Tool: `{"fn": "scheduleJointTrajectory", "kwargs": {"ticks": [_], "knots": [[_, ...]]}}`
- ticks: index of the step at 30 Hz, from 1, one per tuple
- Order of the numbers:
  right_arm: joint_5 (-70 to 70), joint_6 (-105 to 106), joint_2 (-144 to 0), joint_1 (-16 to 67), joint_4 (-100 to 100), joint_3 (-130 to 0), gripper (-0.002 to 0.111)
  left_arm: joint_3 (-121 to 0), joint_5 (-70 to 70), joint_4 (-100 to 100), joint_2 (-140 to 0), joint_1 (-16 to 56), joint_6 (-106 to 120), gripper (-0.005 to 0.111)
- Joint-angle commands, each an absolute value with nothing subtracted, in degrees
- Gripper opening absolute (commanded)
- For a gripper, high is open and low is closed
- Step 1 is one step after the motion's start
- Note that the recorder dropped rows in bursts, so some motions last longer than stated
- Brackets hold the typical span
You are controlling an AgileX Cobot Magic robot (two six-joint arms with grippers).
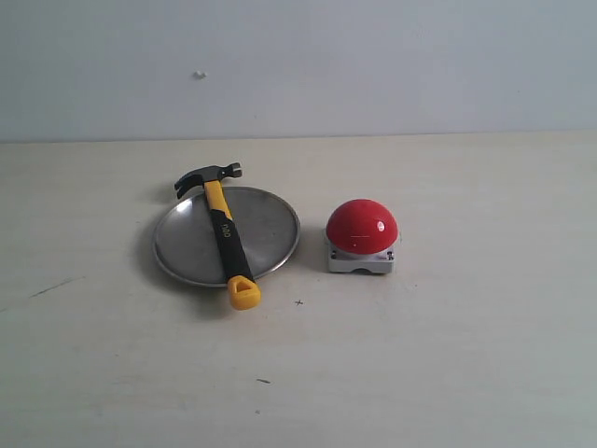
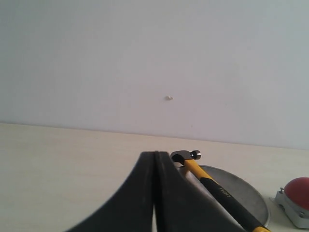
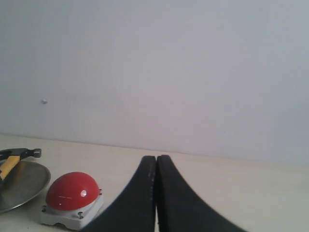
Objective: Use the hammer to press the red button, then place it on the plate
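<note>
Pressing their black fingers flat together, your left gripper (image 2: 155, 153) and right gripper (image 3: 156, 157) grip nothing, each pointing low across the table (image 1: 448, 355) toward the pale wall (image 1: 373, 65). Ahead of the left one, the hammer (image 1: 224, 231) lies across the plate (image 1: 270, 229), head over the far rim, yellow loop past the near rim. The red button (image 1: 361, 227) sits just right of the plate, not touching it.
</note>
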State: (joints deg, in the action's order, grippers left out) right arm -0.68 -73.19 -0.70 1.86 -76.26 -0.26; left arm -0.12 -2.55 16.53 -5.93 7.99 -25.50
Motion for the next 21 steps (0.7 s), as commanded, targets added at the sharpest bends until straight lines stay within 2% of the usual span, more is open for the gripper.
{"fn": "scheduleJointTrajectory", "kwargs": {"ticks": [1, 12, 15, 19, 21], "knots": [[-4.3, -52.6, -0.4, 1.5, -55.7, 0.0, 0.000, 0.0, -2.6, 16.1, -5.6, 8.0, -25.4, 0.000], [-4.1, -54.9, -0.4, 1.5, -51.8, 0.0, 0.000, 0.0, -2.6, 16.1, -5.6, 8.0, -25.4, 0.000], [-4.5, -40.7, -0.4, 1.5, -39.5, 0.0, 0.000, 0.0, -2.6, 16.1, -5.6, 8.0, -25.4, 0.000], [-4.1, -10.3, -0.4, 1.5, -9.3, 0.0, 0.000, 0.0, -2.6, 16.1, -5.6, 8.0, -25.4, 0.000], [-3.0, -1.5, -0.4, 1.5, 3.5, 0.0, 0.000, 0.0, -2.6, 16.1, -5.6, 8.0, -25.4, 0.000]]}}
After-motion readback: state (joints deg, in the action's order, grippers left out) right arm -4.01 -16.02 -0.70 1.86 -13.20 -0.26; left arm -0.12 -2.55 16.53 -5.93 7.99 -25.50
